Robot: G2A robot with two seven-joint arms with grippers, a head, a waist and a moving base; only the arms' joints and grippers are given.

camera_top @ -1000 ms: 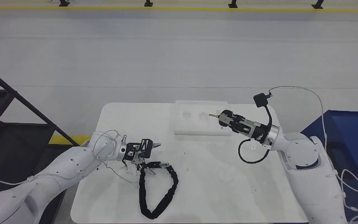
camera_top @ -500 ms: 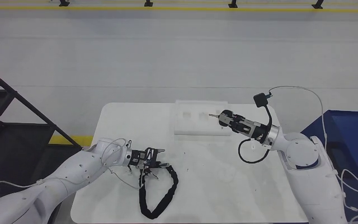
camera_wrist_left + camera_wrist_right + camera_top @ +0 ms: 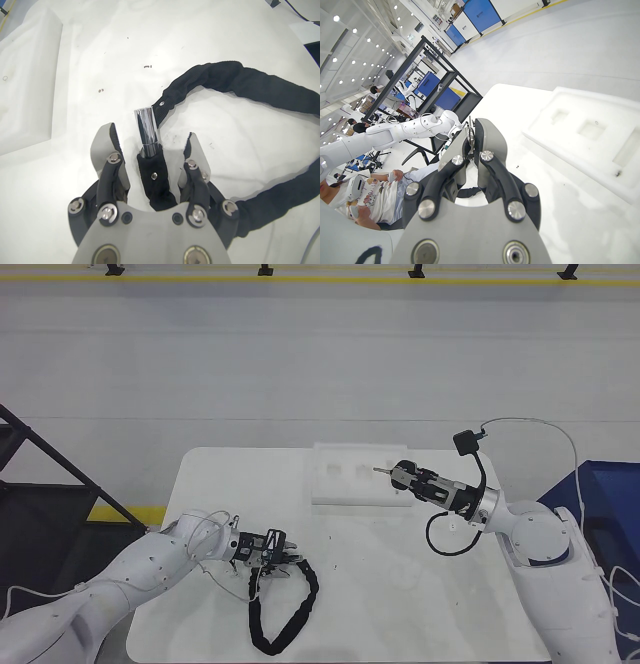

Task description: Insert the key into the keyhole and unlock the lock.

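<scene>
Chain lock (image 3: pixel 285 614) lies on the near part of the surface (image 3: pixel 400 584). The left gripper (image 3: pixel 151 132) holds its fingers (image 3: pixel 106 147) wide on both sides of the lock's chrome cylinder (image 3: pixel 146 125). Farther away, the right gripper (image 3: pixel 397 473) pinches the key (image 3: pixel 383 471) over the foam tray (image 3: pixel 340 489).

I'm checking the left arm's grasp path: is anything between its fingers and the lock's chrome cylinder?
Nothing visible. The left gripper is open, its fingers on either side of the chrome cylinder, with only bare table in the gaps.

One lock (image 3: pixel 250 75), one key (image 3: pixel 471 136)
</scene>
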